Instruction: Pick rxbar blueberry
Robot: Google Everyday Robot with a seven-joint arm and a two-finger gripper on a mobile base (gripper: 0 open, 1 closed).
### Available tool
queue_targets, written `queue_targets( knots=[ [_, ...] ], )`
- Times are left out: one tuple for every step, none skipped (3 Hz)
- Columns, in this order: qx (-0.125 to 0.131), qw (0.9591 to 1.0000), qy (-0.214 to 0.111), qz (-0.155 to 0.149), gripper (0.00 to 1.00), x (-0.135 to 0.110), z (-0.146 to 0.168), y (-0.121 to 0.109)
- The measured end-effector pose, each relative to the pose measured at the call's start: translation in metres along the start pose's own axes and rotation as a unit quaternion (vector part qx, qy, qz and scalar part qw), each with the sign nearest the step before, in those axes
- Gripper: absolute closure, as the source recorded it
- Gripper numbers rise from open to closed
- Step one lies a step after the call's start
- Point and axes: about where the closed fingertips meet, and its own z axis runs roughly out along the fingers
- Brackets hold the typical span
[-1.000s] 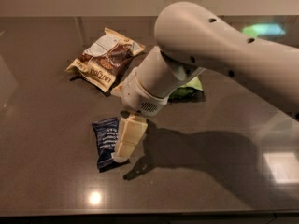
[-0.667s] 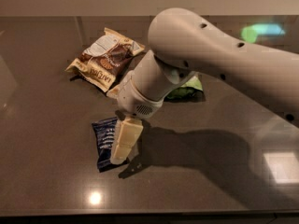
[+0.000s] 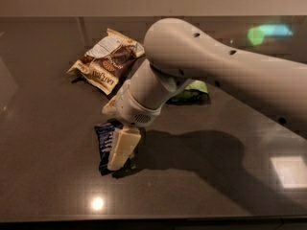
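Comes down and a touch left versus a second ago; now puts the gripper (image 3: 120, 158) over the right side of the rxbar blueberry (image 3: 103, 143), lower left of centre. Looks unmoved and flat on the bench (image 3: 48, 186), so no lift yet. The gripper is still wide open and holds nothing yet, but cannot tell whether it is closing; probably at contact. Plenty of bare bench below and right. Brown-and-cream bag (image 3: 108, 61) upper left and green pouch (image 3: 195, 89) behind the arm (image 3: 216, 66), both apart from the bar.
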Motion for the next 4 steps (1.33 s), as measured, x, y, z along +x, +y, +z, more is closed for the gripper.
queue_targets(
  knots=[
    [-0.003,1.0,-0.005,-0.004,0.41,0.0,0.001,0.004],
    [0.0,0.9999,-0.014,-0.007,0.65,-0.004,-0.005,0.006],
    [0.004,0.9997,-0.02,-0.01,0.87,-0.007,-0.01,0.006],
    [0.01,0.9996,-0.024,-0.012,1.0,-0.01,-0.016,0.005]
  ],
)
